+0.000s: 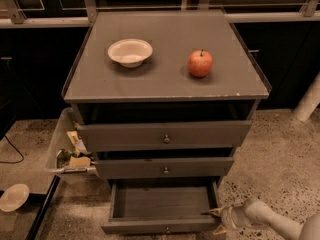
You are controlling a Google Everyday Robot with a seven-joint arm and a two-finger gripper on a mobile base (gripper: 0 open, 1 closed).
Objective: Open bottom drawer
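The bottom drawer (pixel 159 226) is the lowest of three in the grey cabinet (pixel 250 115). It is pulled out towards the camera, exposing its grey tray (pixel 162 202).

The claw (pixel 215 221) is at the lower right, at the right end of the bottom drawer's front panel. Its white arm (pixel 272 221) enters from the bottom right corner. The claw is open.

The middle drawer (pixel 165 167) and the top drawer (pixel 165 135) project less far than the bottom drawer.

The tabletop (pixel 165 81) carries a white bowl (pixel 130 52) at left and a red apple (pixel 200 63) at right, well apart.

A clear bin (pixel 56 144) holding small items stands against the cabinet's left side.
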